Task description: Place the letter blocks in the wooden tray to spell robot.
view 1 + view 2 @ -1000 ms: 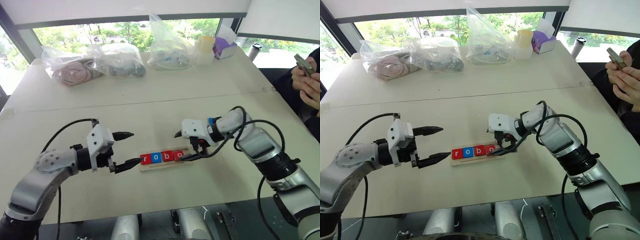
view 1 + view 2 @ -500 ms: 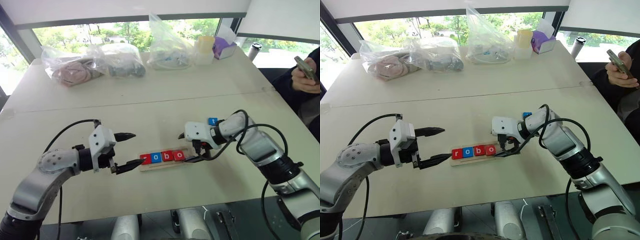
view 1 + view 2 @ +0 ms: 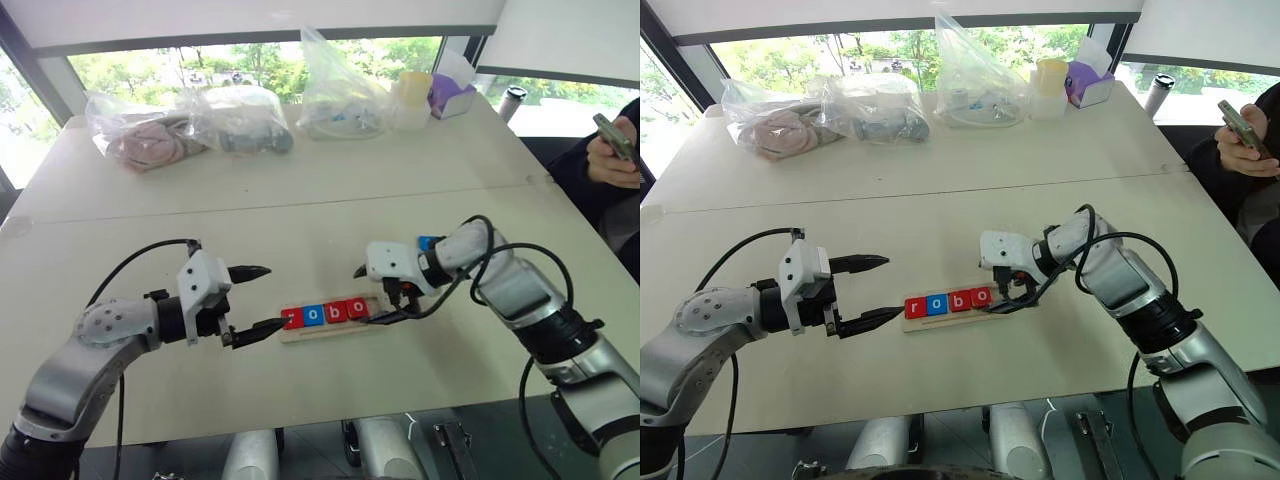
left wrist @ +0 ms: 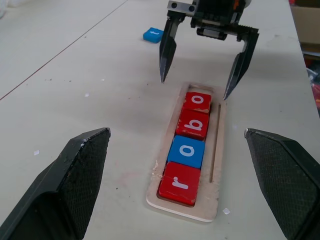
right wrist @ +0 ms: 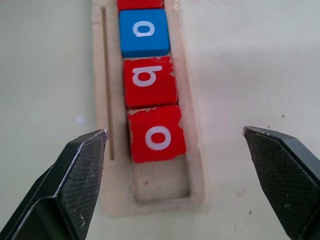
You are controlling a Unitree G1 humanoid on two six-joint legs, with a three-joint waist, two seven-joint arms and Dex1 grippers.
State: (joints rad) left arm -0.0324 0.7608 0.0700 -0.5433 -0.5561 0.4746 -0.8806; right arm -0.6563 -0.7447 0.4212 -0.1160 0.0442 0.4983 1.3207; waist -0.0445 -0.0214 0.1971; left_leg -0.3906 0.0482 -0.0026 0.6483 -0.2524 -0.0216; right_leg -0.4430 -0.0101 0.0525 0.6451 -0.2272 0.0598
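Note:
The wooden tray (image 4: 216, 150) lies on the table well back from its front edge. Four of the letter blocks sit in its slot: red r (image 4: 179, 183), blue o (image 4: 186, 151), red b (image 4: 192, 123) and red o (image 4: 198, 101), the last one slightly askew. An empty gap (image 5: 162, 192) is left at the tray's right end. A blue block (image 3: 427, 242) lies loose on the table behind my right wrist. My right gripper (image 3: 362, 296) hangs open just over the tray's right end, one finger on each side. At the tray's left end my left gripper (image 3: 275, 296) is open and holds nothing.
Clear plastic bags (image 3: 145, 135) (image 3: 340, 95), a yellow cup (image 3: 412, 92) and a purple box (image 3: 452, 95) line the table's far side. A person holding a phone (image 3: 612, 135) sits at the right edge. The table's front edge runs well below the tray.
The person's hands with the phone have shifted a little. Both grippers, the tray and the blocks stay where they were.

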